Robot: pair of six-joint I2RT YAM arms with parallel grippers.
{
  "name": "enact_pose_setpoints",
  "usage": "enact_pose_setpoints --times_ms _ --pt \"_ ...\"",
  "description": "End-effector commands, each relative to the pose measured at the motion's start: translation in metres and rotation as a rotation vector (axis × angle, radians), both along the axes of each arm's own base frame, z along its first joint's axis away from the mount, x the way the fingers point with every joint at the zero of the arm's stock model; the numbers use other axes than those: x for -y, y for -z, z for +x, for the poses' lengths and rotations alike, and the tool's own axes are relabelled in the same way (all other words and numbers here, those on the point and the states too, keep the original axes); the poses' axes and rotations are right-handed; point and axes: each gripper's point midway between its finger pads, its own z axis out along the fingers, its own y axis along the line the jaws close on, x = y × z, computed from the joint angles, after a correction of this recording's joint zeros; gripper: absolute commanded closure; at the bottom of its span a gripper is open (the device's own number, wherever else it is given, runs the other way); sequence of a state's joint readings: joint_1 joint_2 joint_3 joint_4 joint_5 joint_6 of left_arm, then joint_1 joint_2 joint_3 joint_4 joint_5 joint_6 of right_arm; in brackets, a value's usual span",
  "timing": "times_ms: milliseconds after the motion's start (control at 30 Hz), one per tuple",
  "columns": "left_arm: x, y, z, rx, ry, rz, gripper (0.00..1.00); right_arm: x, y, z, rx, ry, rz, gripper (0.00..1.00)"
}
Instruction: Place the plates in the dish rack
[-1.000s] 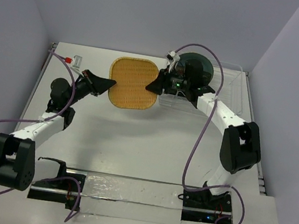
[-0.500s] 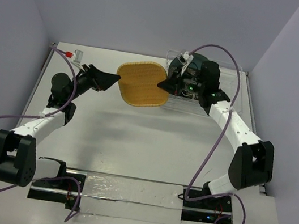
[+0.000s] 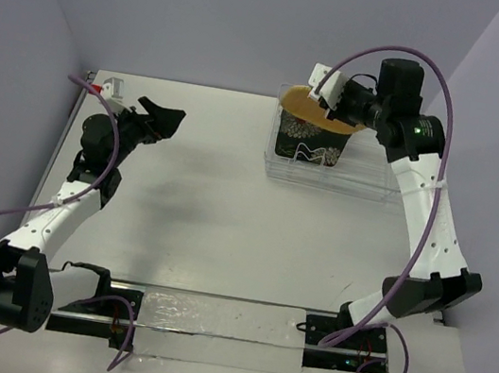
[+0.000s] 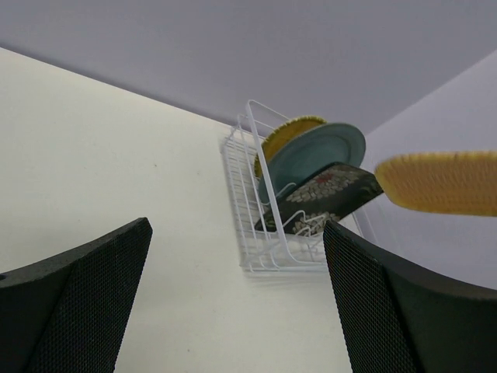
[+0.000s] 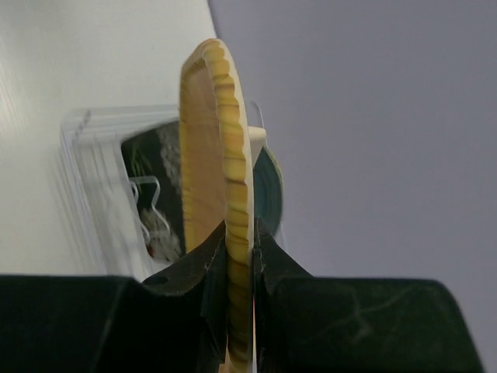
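Note:
My right gripper (image 3: 336,108) is shut on the rim of the orange wooden-look plate (image 3: 303,106), holding it on edge above the dish rack (image 3: 370,184). In the right wrist view the orange plate (image 5: 233,171) stands upright between the closed jaws of that gripper (image 5: 239,260). The square black floral plate (image 3: 309,145) leans in the rack's front. Behind it stand the teal-grey plate (image 4: 320,151) and the yellow woven plate (image 4: 289,130). My left gripper (image 3: 159,118) hangs open and empty over the table's left side, far from the rack (image 4: 252,225).
The purple wall rises close behind the rack. A small white and red part (image 3: 113,86) sits on my left arm's wrist. The right arm's cable (image 3: 447,95) loops above the rack's right end.
The left gripper let go of the orange plate, opened wide and drew back left. The right arm carried the plate right and up from mid-table to above the rack, turning it on edge.

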State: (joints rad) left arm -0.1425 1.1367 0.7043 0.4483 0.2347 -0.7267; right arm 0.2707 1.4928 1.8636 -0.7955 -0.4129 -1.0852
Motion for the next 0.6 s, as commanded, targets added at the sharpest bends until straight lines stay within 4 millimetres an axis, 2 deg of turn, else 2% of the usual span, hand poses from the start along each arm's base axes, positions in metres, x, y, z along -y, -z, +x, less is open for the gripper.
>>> enact_pose_setpoints --times_ms 0,133,367,567 --pt "-0.014 -0.017 0.01 0.022 -0.082 0.038 0.01 0.017 0.005 -0.021 0.019 -0.16 -0.361 1.0" --pt "-0.015 -0.012 0.013 0.007 -0.091 0.042 0.01 0.016 0.021 -0.021 -0.017 -0.255 -0.477 1.0" --pt "-0.018 -0.007 0.019 -0.02 -0.107 0.058 0.01 0.001 0.054 0.0 -0.102 -0.287 -0.467 1.0" --pt "-0.02 0.001 0.023 -0.043 -0.12 0.074 0.01 -0.003 0.069 0.026 -0.116 -0.252 -0.459 1.0"
